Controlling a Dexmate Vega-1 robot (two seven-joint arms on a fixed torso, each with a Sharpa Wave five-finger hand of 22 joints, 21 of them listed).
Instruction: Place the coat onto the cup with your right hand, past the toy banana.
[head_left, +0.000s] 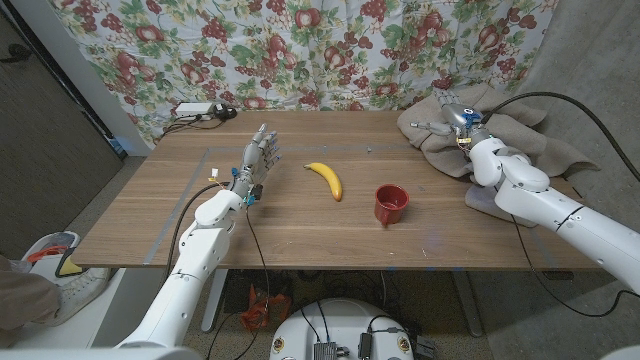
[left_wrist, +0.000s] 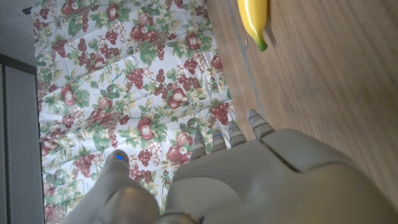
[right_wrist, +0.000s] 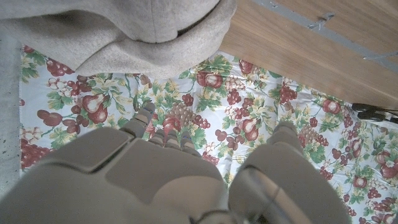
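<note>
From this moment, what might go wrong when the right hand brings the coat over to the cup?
1. The red cup stands upright and unsupported; dragged fabric could tip or push it.
2. The toy banana lies loose just beyond the cup, so a trailing sleeve might sweep it.
3. The right hand is above the crumpled beige coat with fingers apart; a shallow grasp may lift only one fold.

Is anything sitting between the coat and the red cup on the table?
Nothing visible. The coat lies at the table's far right corner, and bare wood separates it from the cup. The toy banana lies on the cup's other side, off that path.
</note>
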